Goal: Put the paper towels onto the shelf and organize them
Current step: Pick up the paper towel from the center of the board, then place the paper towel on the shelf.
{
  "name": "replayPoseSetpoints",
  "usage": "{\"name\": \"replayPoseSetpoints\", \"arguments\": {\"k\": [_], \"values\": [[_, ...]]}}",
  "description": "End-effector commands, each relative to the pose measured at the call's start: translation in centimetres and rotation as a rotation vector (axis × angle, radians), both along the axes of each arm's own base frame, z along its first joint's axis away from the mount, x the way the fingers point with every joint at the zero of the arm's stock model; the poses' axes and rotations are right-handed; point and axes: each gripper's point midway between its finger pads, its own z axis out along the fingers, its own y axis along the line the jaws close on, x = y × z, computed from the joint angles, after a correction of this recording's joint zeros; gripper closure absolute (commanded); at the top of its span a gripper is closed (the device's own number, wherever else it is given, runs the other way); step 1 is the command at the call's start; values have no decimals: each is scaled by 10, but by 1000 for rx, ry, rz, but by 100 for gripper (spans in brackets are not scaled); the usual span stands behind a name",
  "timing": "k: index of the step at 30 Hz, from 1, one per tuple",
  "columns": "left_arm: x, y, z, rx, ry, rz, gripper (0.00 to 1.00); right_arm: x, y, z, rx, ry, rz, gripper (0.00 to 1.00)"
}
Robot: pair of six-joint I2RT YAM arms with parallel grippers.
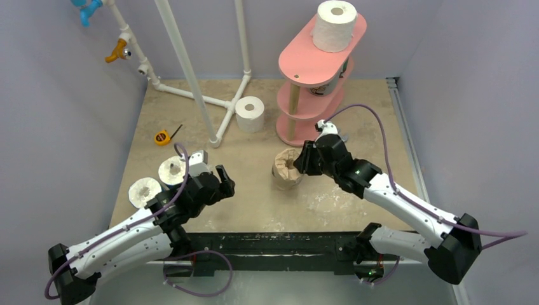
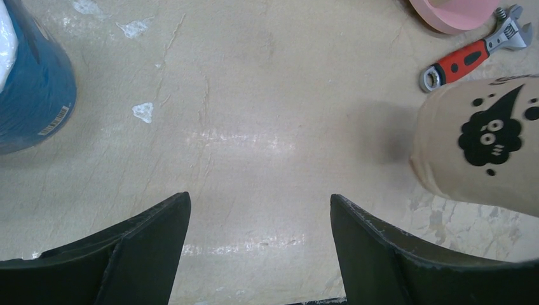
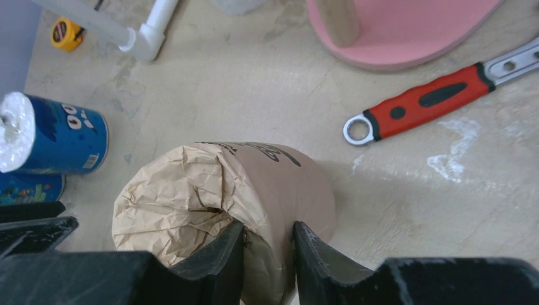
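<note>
A tan paper towel roll [image 1: 286, 169] is upright in the middle of the table. My right gripper [image 3: 268, 229] is shut on its wall, one finger [image 3: 222, 251] in the crumpled hollow end and the other outside. The pink shelf [image 1: 299, 60] stands behind it with a white roll [image 1: 335, 25] on its top board and another roll partly hidden on the middle board. A white roll [image 1: 250, 114] stands by the pipe frame. Two blue-wrapped rolls [image 1: 172, 170] [image 1: 145, 192] stand at the left. My left gripper [image 2: 259, 198] hangs open over bare table beside them.
A red-handled wrench [image 3: 432, 98] lies just right of the tan roll, near the shelf's base [image 3: 407, 32]. A yellow tape measure [image 1: 163, 136] sits left of the white pipe frame [image 1: 191, 70]. Grey walls close in both sides and the back.
</note>
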Motion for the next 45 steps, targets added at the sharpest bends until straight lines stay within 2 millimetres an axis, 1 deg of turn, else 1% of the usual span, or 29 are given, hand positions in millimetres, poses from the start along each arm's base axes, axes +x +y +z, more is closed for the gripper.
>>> {"name": "replayPoseSetpoints", "arguments": {"k": [1,6,13,16,19,26,32,35,42,45], "values": [[6,-3,14,-32,-32,23,21,17,-17,62,6,-151,-86,71],[6,-2,16,-35,-37,23,21,25,-40,94,-4,-196,-156,71],[5,1,18,-40,-47,25,21,45,-81,136,23,-257,-290,70],[4,2,17,-40,-49,23,21,54,-90,156,37,-292,-342,70],[4,2,17,-40,-51,22,21,66,-92,170,52,-310,-373,70],[2,6,22,-54,-64,24,21,94,-99,185,91,-326,-456,70],[1,9,24,-57,-73,27,21,113,-105,188,154,-311,-497,70],[1,9,23,-55,-71,27,21,120,-106,191,179,-312,-511,70],[1,9,23,-53,-72,27,21,132,-106,209,225,-339,-536,70],[0,10,23,-52,-70,27,20,139,-106,211,230,-337,-546,70]]}}
